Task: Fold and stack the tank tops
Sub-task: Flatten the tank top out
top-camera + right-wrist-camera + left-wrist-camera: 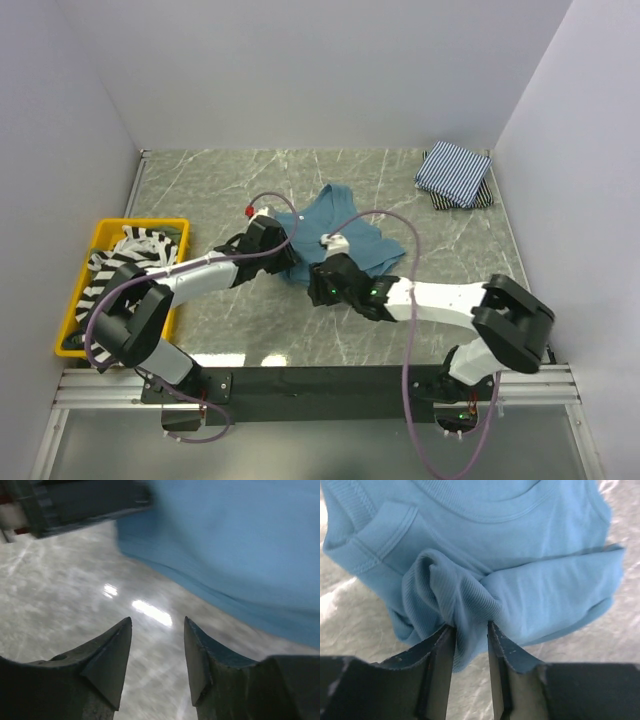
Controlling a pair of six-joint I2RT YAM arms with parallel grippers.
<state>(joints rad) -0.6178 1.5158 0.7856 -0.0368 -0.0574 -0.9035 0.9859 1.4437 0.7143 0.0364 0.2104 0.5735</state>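
Observation:
The teal-blue tank top lies partly folded mid-table. My left gripper is at its near left edge. In the left wrist view the jaws stand apart, with a bunched fold of the teal cloth loose between the tips. My right gripper hovers open over bare table just near of the top, nothing between its fingers; the teal cloth lies to its upper right. A folded pinstriped tank top rests on a darker folded one at the far right. The black-and-white striped tank top is in the bin.
A yellow plastic bin stands at the left edge of the table. White walls close in the table on the left, back and right. The left gripper's body shows close by in the right wrist view. Purple cables loop above both arms.

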